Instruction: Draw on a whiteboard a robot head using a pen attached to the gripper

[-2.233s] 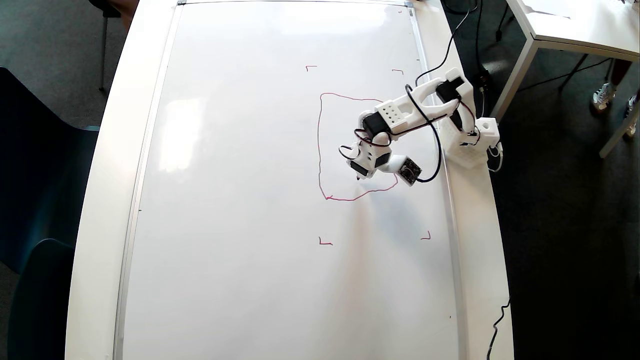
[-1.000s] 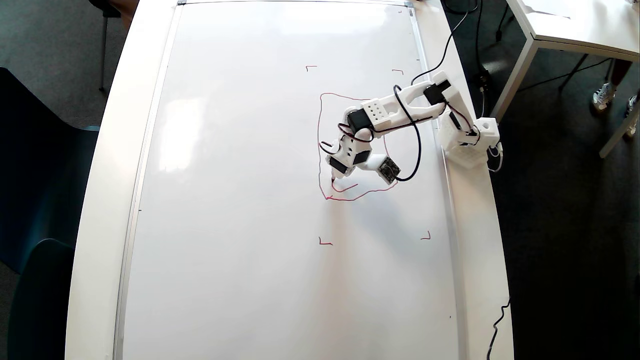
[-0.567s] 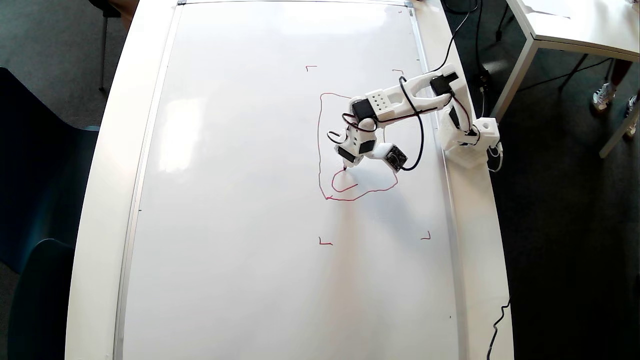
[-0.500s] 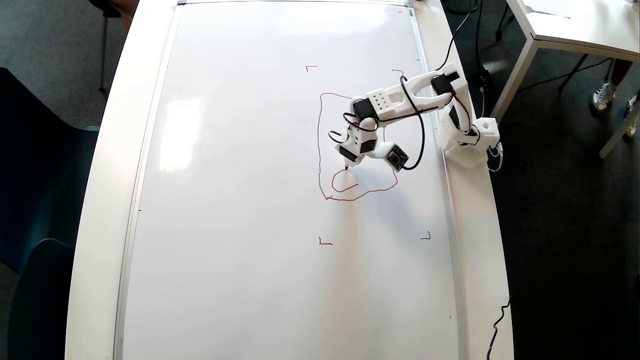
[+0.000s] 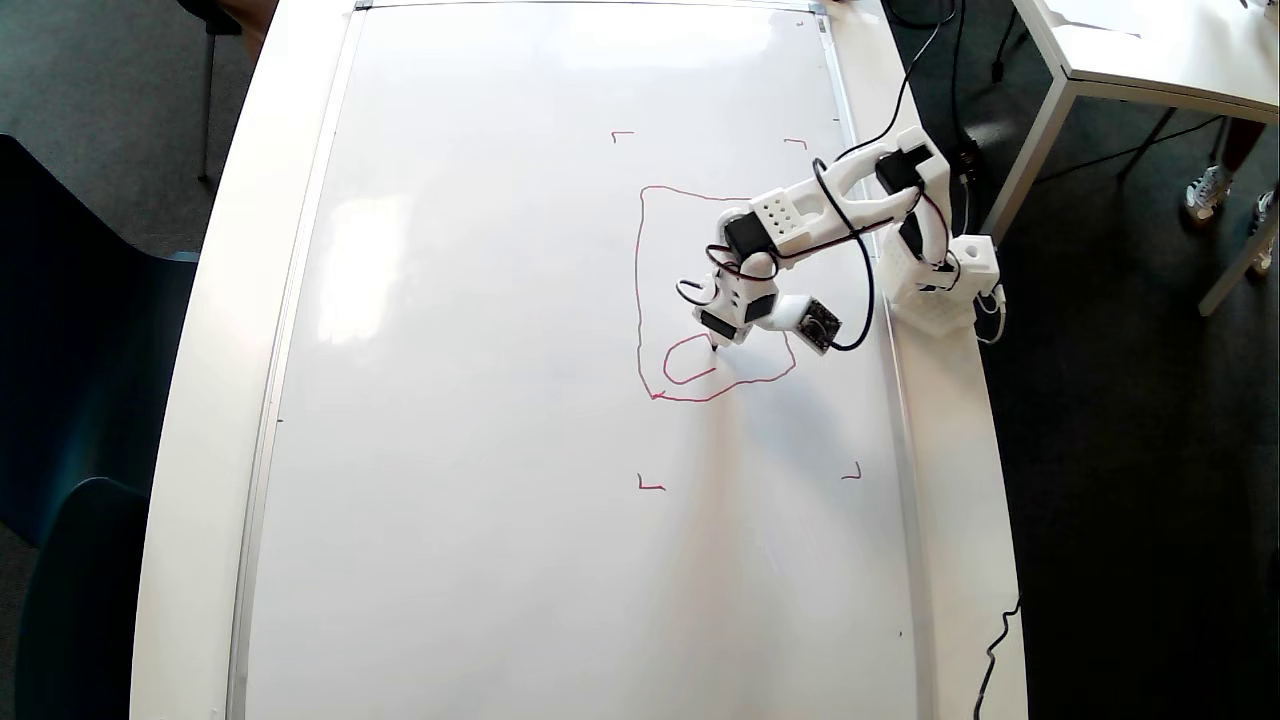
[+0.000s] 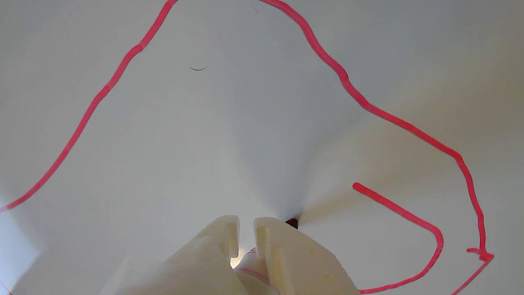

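Observation:
The whiteboard (image 5: 480, 300) fills most of the overhead view. On its right half is the robot head (image 5: 637, 290), a wobbly red outline with one small, nearly closed loop (image 5: 665, 368) in its lower left. My white gripper (image 5: 718, 338) points down over the loop's upper right end and is shut on the pen (image 5: 714, 347), whose tip touches the board. In the wrist view the gripper (image 6: 245, 223) shows a narrow slit between its fingers. The pen's dark red tip (image 6: 292, 223) peeks out to their right. The outline (image 6: 343, 78) and the loop's line (image 6: 393, 206) curve around it.
Four small red corner marks (image 5: 650, 486) frame the drawing area. The arm's base (image 5: 935, 300) sits on the white table edge (image 5: 960, 450) right of the board, with a black cable (image 5: 872, 290) looping over the arm. Another table (image 5: 1150, 50) and chairs (image 5: 60, 350) stand beyond.
The pen went left from the outline's bottom, then up, then back right, leaving a small red loop. Over the last half second the gripper slid right along the loop's top.

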